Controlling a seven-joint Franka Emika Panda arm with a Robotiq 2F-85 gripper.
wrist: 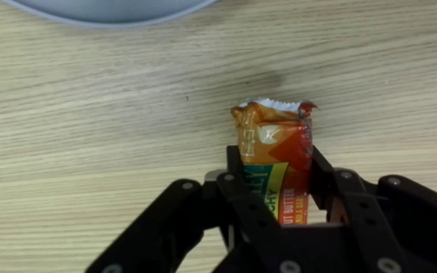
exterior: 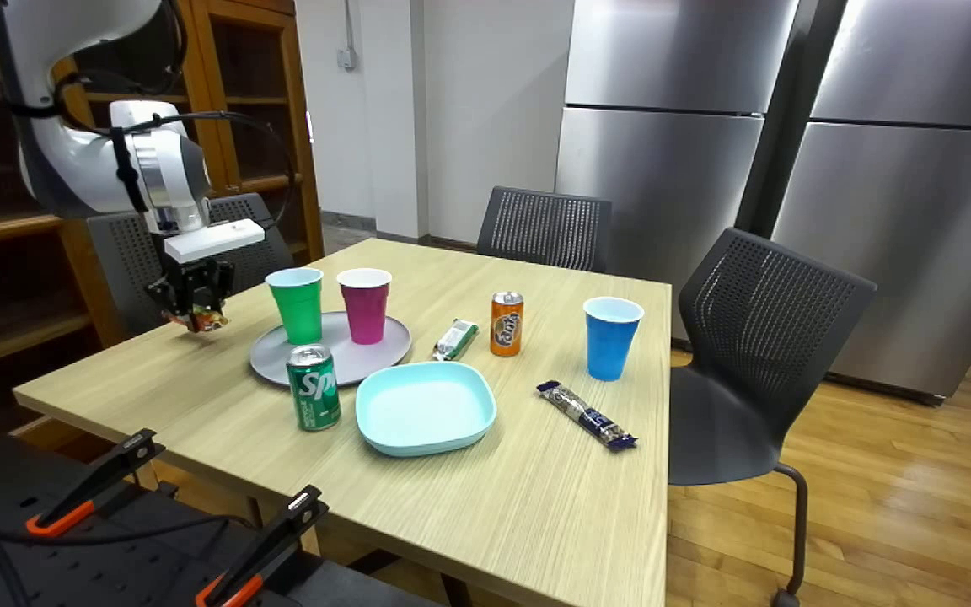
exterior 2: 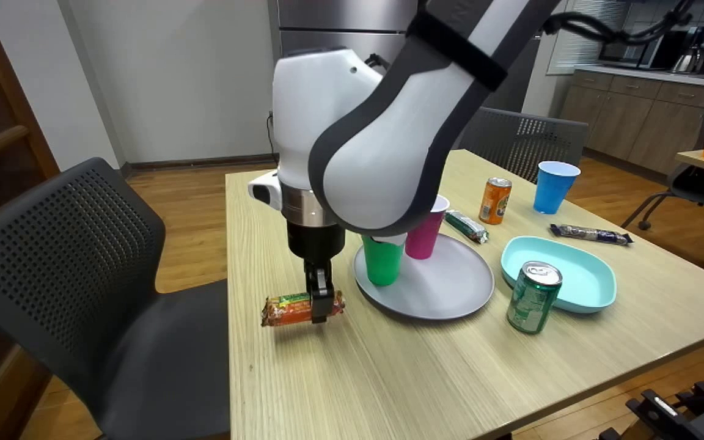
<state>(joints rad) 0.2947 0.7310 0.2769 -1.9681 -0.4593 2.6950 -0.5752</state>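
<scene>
Pinching one orange-red bar (exterior 2: 285, 311) between partly spread jaws, the end effector (wrist: 276, 167) hung low over the tabletop (exterior 2: 327, 391) beside one grey plate (exterior 2: 443, 287) carrying two cups (exterior: 298, 312). Farther off were one blue cup (exterior: 612, 347), two cans (exterior: 315, 396), one turquoise dish (exterior: 425, 409) and two more bars (exterior: 587, 415).

Steel fridges (exterior: 662, 177); white wall (exterior: 494, 118); wooden floor (exterior: 915, 480)

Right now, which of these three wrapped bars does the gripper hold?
The orange-red bar, pinched in the gripper; the green-and-white bar and the dark blue bar lie untouched on the table.
</scene>
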